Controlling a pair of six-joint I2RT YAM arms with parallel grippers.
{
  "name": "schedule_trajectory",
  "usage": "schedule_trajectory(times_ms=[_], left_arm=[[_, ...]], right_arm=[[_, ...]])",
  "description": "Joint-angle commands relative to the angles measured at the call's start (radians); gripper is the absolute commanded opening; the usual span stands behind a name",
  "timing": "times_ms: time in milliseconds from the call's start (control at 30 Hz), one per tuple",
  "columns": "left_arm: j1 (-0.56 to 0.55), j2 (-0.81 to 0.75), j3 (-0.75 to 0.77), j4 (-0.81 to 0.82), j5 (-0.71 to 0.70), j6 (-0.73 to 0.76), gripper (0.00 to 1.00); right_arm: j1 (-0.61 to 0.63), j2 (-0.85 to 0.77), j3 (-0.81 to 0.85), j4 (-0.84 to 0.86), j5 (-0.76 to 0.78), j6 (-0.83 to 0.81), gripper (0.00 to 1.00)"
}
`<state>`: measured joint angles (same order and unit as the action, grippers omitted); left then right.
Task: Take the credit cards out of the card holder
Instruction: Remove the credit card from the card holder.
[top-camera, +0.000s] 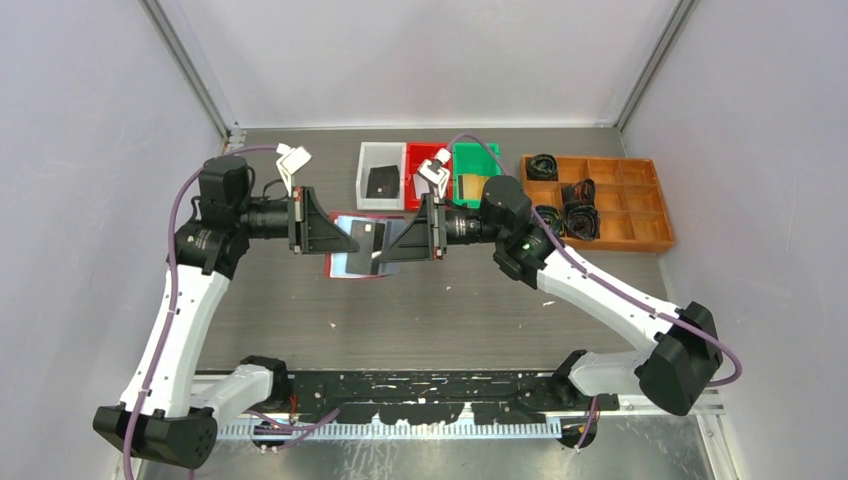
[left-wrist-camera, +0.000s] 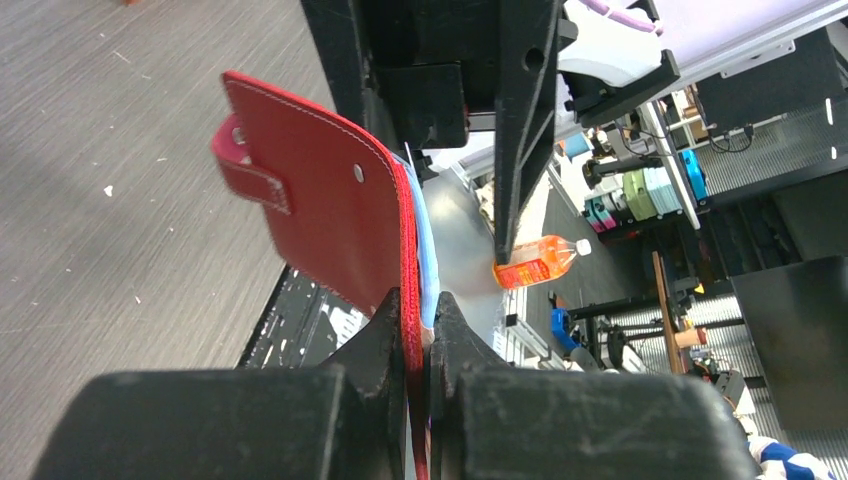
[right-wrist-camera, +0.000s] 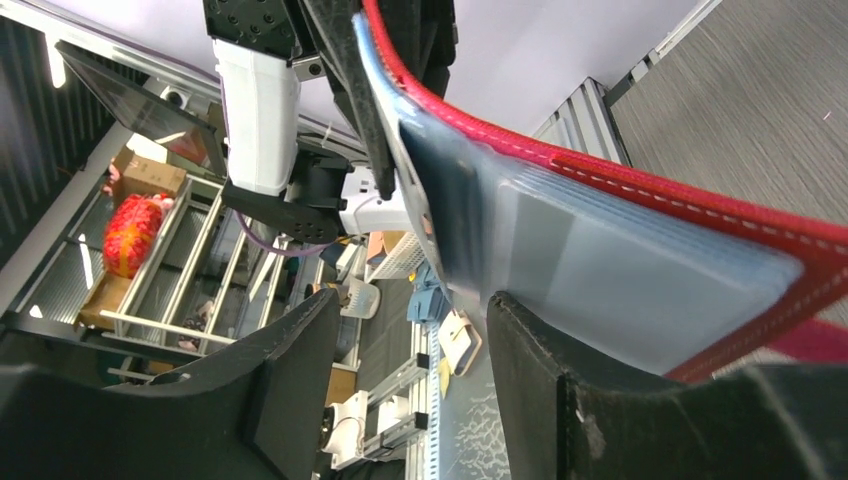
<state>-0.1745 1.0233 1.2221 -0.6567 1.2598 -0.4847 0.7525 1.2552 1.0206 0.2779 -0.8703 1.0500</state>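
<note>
Card holder (pocket pages blurred)

There are two robot arms, the left arm and the right arm, and each carries one gripper: the left gripper and the right gripper. One red card holder hangs between them, with one dark card showing in it. At the far side of the table stand three small bins: one white bin, one red bin and one green bin. A black wallet lies in the white one. To the right is one wooden compartment tray holding about four black coiled pieces, too bunched for a sure count.
</note>
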Motion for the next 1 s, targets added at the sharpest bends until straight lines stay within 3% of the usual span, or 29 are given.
schedule_trajectory(times_ms=[0,100,433,567,733,967], left_arm=[[0.002,-0.032,0.006,0.088,0.083,-0.055,0.0],[0.003,-0.035,-0.004,0.105,0.093,-0.07,0.0],[0.003,-0.029,-0.019,0.118,0.06,-0.059,0.0],[0.003,-0.022,-0.012,0.117,0.057,-0.06,0.0],[0.004,-0.022,0.006,0.108,0.062,-0.058,0.0],[0.021,-0.023,0.031,0.048,0.077,-0.005,0.0]], right_arm=[[0.007,0.024,0.026,0.127,-0.004,0.027,0.61],[0.007,0.045,0.045,0.15,-0.007,0.037,0.59],[0.014,0.091,0.022,0.49,-0.028,0.255,0.47],[0.015,0.088,0.014,0.468,-0.028,0.237,0.33],[0.008,0.077,-0.016,0.447,-0.019,0.216,0.02],[-0.107,-0.02,-0.088,0.335,-0.024,0.152,0.01]])
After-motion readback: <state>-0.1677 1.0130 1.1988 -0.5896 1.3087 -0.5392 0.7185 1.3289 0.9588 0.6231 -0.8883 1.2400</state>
